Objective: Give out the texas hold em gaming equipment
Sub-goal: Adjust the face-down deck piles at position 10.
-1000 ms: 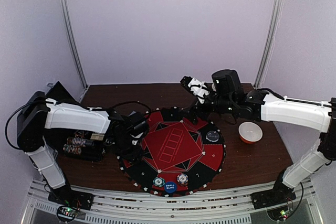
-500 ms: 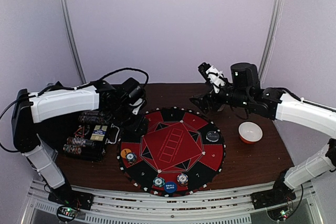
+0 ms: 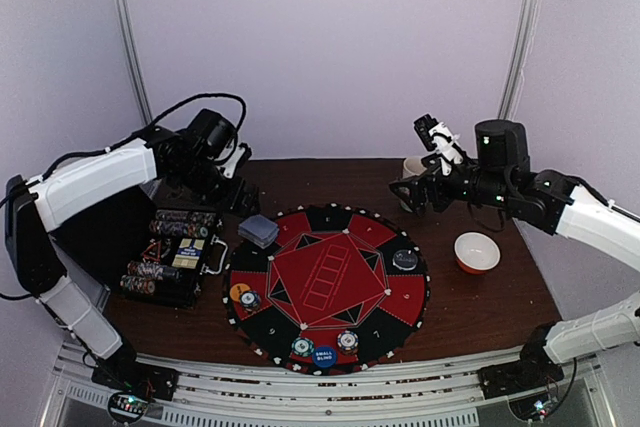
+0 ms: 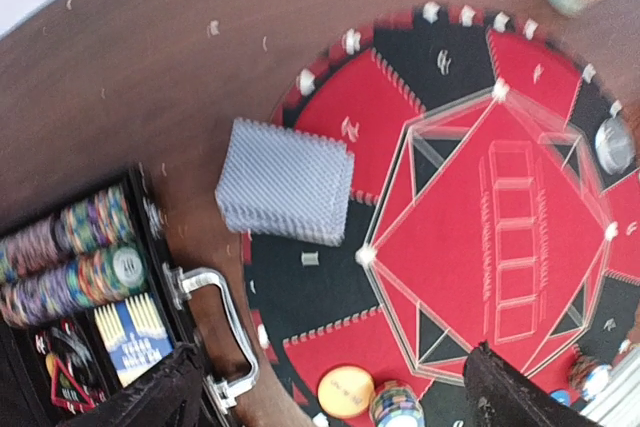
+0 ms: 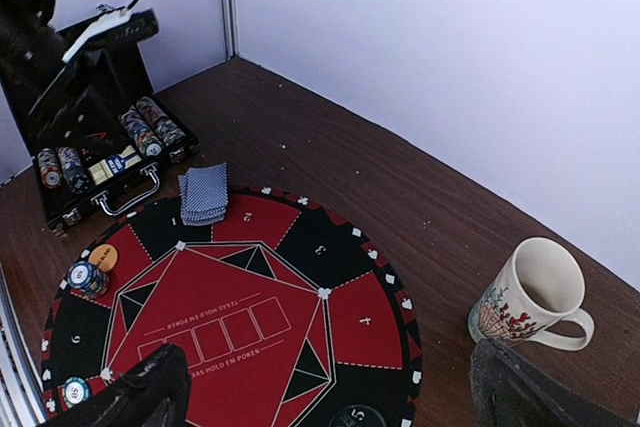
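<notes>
- The black case (image 3: 150,267) lies open at the table's (image 3: 480,312) left side, with rows of multicoloured poker chips (image 4: 70,247) lying in it.
- The left gripper (image 4: 335,372) hangs in the air above the case's far end, its fingers spread wide with nothing between them.
- A deck of cards (image 3: 258,230), grey-blue backs up, sits on the far-left rim of the round red-and-black mat (image 3: 330,282), just beside the case.
- An orange button (image 3: 239,291) and a short chip stack (image 3: 251,300) touch each other on the mat's left rim.
- On the near rim lie a chip (image 3: 302,347), the blue small blind button (image 3: 324,355) and another chip (image 3: 347,340), close together.
- A dark button (image 3: 405,259) rests on the mat's right rim.
- The right gripper (image 5: 330,367) hovers above the mat's far-right side, fingers parted and holding nothing.
- A white patterned mug (image 5: 530,297) stands upright beyond the mat; an orange-rimmed bowl (image 3: 477,252) sits to the mat's right.
</notes>
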`<control>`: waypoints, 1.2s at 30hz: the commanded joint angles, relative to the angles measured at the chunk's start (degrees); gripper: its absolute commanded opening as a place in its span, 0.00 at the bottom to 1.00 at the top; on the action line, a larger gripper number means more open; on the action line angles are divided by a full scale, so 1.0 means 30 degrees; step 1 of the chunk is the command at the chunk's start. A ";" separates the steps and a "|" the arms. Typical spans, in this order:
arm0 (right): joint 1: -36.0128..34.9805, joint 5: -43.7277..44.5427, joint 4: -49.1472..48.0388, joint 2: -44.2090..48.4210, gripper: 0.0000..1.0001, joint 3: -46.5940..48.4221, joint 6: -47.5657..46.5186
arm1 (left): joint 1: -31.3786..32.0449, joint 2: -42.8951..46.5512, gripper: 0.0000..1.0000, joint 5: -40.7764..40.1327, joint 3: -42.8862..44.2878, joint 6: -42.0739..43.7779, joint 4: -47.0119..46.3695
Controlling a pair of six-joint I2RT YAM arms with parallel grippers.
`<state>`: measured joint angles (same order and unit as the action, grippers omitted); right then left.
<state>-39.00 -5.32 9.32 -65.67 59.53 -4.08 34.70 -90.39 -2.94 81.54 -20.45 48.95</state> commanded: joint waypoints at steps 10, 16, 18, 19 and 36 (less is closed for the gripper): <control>0.0277 -0.2696 0.0236 -0.0193 1.00 -0.0256 0.0207 | -0.5915 -0.8396 0.62 0.5406 0.6446 0.3181 -0.1384; 0.0560 -0.3481 -0.0473 -0.2392 1.00 0.0707 0.0387 | -0.6202 -1.0273 0.44 0.3410 0.7013 0.1668 -0.2743; 0.0629 -0.3666 -0.0267 -0.3123 1.00 0.1229 0.0324 | -0.6195 -1.0874 0.37 0.2362 0.7348 0.1370 -0.2723; 0.0677 -0.3637 -0.0193 -0.3396 1.00 0.1406 0.0222 | -0.6178 -1.1144 0.34 0.2266 0.7360 0.1382 -0.2722; 0.1366 -0.4662 -0.0939 -0.5143 1.00 0.1845 -0.0044 | -0.4685 -1.1475 0.27 0.2170 0.4062 0.1945 -0.2609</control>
<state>-35.62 -17.76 7.53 -80.68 63.59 -4.14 19.44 -124.84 3.38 95.20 -15.14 42.04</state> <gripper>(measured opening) 1.000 0.278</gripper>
